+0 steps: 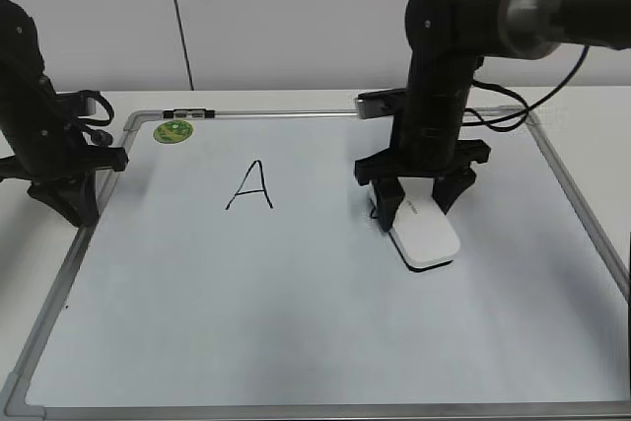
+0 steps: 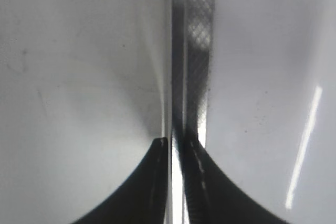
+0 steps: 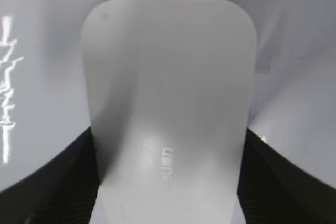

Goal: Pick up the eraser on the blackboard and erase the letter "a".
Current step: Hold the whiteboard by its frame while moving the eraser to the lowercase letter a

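The white eraser [image 1: 426,236] lies flat on the blackboard [image 1: 296,313], right of centre. My right gripper [image 1: 419,206] points down over the eraser's far end, with one finger against each long side. In the right wrist view the eraser [image 3: 168,66] fills the space between the right gripper's [image 3: 169,132] fingers, grey lettering on top. The small letter "a" is not in view; only a dark speck [image 1: 374,214] shows at the eraser's far left edge. My left gripper [image 1: 74,209] is closed on the board's left frame [image 2: 194,51].
A tall capital "A" [image 1: 251,186] is written left of the eraser. A round green magnet [image 1: 173,131] sits at the board's far left corner, beside a small clip [image 1: 187,112] on the top frame. The board's grey frame [image 1: 582,204] runs close on the right.
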Motion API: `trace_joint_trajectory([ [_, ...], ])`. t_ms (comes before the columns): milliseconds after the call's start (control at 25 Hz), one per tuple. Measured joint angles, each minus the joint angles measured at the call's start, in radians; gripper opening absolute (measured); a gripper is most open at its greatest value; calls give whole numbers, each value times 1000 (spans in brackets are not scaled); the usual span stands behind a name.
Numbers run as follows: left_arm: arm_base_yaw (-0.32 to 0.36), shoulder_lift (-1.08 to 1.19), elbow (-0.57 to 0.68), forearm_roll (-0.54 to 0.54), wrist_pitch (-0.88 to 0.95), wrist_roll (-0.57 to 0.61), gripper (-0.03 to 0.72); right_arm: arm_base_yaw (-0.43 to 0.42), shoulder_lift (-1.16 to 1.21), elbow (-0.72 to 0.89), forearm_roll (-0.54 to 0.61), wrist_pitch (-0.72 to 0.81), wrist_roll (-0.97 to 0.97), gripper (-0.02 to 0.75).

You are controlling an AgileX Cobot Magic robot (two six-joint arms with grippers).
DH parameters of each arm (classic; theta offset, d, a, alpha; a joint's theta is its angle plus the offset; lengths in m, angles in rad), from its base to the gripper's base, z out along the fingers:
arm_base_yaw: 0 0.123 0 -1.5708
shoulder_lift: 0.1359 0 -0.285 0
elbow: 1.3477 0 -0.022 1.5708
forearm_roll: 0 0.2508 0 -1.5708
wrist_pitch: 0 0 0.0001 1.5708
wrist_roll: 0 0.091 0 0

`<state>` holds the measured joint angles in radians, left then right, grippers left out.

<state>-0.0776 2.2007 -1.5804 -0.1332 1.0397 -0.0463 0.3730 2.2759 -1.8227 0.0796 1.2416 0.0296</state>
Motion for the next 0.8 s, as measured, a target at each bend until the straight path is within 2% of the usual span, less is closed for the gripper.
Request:
trace_joint_trajectory([
  [200, 0, 0, 0, 0, 0, 0, 80, 45, 19, -26, 0, 3, 0, 526],
  [480, 0, 0, 0, 0, 0, 0, 83, 53, 29, -36, -27, 9, 11, 526],
  [800, 0, 2, 0, 0, 0, 0, 85, -21, 27, -37, 53, 12, 13, 526],
])
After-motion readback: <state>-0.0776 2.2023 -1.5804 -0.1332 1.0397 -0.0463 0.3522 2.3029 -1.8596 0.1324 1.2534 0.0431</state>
